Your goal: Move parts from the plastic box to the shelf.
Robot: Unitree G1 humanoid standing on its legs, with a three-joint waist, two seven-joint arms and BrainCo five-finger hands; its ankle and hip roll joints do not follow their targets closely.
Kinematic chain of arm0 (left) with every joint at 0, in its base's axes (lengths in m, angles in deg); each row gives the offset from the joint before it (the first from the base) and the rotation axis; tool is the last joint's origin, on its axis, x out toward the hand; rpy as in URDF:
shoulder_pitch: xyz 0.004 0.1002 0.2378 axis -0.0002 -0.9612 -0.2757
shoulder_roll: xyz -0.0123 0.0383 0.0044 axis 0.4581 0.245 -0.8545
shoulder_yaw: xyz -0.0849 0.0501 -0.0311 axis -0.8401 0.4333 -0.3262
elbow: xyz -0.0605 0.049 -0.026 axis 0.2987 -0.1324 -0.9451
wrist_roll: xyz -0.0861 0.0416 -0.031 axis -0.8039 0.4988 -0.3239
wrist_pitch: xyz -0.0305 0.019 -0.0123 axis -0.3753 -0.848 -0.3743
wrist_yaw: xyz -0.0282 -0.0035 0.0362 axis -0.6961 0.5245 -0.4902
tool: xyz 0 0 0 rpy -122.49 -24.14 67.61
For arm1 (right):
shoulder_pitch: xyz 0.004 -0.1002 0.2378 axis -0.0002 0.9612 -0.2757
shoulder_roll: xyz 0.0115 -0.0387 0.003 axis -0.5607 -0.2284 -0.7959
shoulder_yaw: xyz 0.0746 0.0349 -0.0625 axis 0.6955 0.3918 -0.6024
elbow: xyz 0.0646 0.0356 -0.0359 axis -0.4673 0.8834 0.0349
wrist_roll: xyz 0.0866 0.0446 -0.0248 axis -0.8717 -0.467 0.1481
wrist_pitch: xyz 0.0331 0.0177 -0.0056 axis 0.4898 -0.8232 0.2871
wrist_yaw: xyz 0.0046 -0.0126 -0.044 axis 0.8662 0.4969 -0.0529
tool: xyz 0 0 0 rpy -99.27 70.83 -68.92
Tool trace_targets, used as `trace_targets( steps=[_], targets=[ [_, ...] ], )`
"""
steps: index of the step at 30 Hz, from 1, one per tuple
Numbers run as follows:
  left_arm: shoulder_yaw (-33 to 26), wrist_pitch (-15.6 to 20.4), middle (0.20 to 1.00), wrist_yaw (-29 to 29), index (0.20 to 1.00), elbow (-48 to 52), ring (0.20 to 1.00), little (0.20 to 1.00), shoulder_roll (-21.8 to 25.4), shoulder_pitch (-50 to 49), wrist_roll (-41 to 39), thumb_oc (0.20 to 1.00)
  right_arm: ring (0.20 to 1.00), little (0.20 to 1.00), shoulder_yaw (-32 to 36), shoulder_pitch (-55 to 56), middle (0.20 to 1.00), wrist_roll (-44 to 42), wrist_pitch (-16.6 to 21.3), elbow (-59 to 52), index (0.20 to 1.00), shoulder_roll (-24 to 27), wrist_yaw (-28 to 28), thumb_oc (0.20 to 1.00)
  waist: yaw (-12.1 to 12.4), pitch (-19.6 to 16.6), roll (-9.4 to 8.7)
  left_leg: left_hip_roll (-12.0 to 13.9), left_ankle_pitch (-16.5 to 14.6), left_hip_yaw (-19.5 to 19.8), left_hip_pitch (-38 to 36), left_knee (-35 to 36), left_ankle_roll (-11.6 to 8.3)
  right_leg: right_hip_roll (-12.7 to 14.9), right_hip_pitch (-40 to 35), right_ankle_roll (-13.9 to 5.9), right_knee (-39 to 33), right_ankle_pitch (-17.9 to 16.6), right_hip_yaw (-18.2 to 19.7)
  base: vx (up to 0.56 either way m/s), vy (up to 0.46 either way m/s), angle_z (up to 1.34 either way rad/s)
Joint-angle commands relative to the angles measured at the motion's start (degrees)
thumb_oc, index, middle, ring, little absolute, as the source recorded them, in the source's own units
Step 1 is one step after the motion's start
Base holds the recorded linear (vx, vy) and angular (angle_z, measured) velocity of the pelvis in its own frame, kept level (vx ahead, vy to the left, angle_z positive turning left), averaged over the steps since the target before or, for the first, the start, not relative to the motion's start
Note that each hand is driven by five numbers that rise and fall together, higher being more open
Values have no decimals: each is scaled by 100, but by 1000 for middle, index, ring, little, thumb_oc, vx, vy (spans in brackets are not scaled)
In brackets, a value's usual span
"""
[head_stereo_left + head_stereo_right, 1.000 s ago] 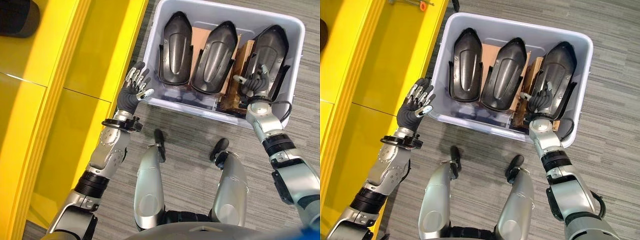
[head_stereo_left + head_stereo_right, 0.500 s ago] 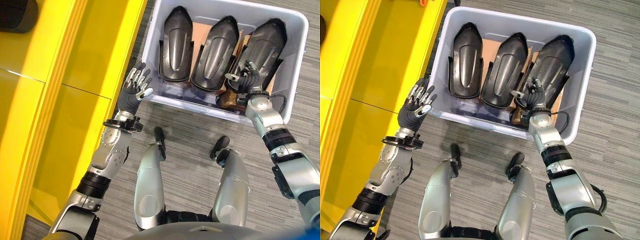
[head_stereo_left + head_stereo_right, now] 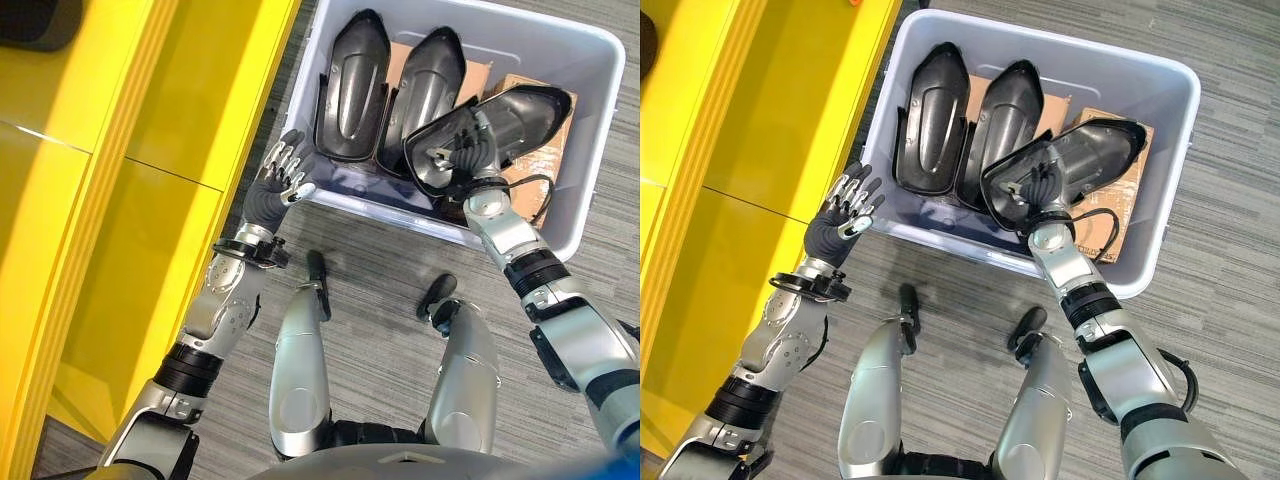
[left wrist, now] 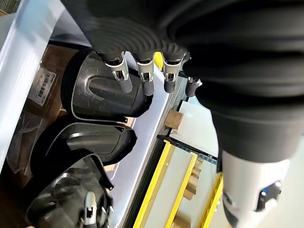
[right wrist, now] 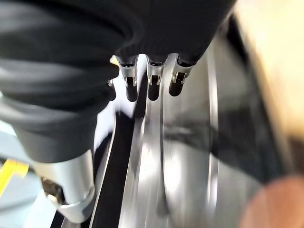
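Plastic box [image 3: 590, 215] right of the shelf [image 3: 120, 200] — three parts [image 3: 352, 85] inside, cardboard [image 3: 540, 165] beneath.

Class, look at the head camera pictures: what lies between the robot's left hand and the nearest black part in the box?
In the left eye view, the plastic box's pale wall separates the open left hand from the black part.

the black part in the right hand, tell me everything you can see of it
The black part is a long, glossy shell of dark plastic, rounded at one end, with a raised rim and a domed middle. It lies tilted, slanted across the right side of the plastic box, lifted above the cardboard. The right hand is open at its near end. Its near edge overlaps the neighbouring black shell.
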State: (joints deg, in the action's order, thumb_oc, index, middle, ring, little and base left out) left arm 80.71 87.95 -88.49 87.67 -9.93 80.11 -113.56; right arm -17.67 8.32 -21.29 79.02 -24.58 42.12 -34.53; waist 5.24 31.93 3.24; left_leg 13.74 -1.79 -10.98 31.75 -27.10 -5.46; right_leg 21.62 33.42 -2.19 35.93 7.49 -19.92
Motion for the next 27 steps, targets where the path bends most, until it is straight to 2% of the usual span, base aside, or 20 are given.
trace_targets(
  steps=[1,6,11,15,17,20,21,27],
  targets=[
    [255,485,1000,157,1000,476,1000,1000,-148,128,34,1000,1000,1000,204,-47,1000,1104,153,-358,1000,145,-949,1000,-20,-214,265,-80,-154,-250,-149,433,104,-56,-222,-540,234,390,537,-20,61,-16],
    [419,607,1000,240,1000,446,1000,1000,-170,160,28,1000,1000,1000,143,-2,1000,1461,-52,-475,1000,165,-1298,1000,-107,-214,313,-83,-146,-321,-194,505,94,-73,-238,-548,128,360,587,-13,41,-11],
    [483,720,1000,265,1000,416,1000,1000,-154,161,-66,1000,1000,1000,163,-33,1000,1491,142,-477,1000,246,-1663,1000,-148,-214,352,-90,-125,-383,-279,597,87,-75,-292,-554,30,335,605,-11,29,-6],
    [446,737,1000,325,1000,513,1000,1000,-165,49,-44,1000,1000,1000,379,251,1000,389,351,-927,1000,138,-1542,1000,-217,-214,348,-102,-119,-431,-359,665,82,-85,-337,-560,-35,316,634,0,42,-3],
    [402,759,1000,391,1000,599,1000,1000,-208,-63,46,1000,1000,1000,472,574,1000,-492,479,-1284,1000,-23,-1255,1000,-283,-214,322,-115,-138,-468,-410,693,85,-89,-365,-568,-72,321,666,8,64,-5],
    [303,830,1000,517,1000,804,1000,1000,-280,-307,188,1000,1000,1000,463,1300,1000,-1399,458,-2101,1000,-458,-796,1000,-408,-214,284,-122,-153,-555,-465,738,93,-117,-353,-570,-110,319,746,8,93,-15],
    [254,887,1000,598,1000,900,1000,1000,-334,-417,266,1000,1000,1000,322,1671,1000,-1837,475,-2507,1000,-763,-705,1000,-479,-214,261,-118,-150,-611,-480,763,97,-139,-331,-565,-125,320,800,3,90,-15],
    [227,1041,1000,713,1000,999,1000,1000,-442,-643,422,1000,1000,1000,110,2550,1000,-2855,875,-2987,1000,-1162,-434,1000,-626,-214,222,-90,-116,-727,-503,788,108,-185,-294,-575,-160,291,886,-5,74,-12]
  ],
)
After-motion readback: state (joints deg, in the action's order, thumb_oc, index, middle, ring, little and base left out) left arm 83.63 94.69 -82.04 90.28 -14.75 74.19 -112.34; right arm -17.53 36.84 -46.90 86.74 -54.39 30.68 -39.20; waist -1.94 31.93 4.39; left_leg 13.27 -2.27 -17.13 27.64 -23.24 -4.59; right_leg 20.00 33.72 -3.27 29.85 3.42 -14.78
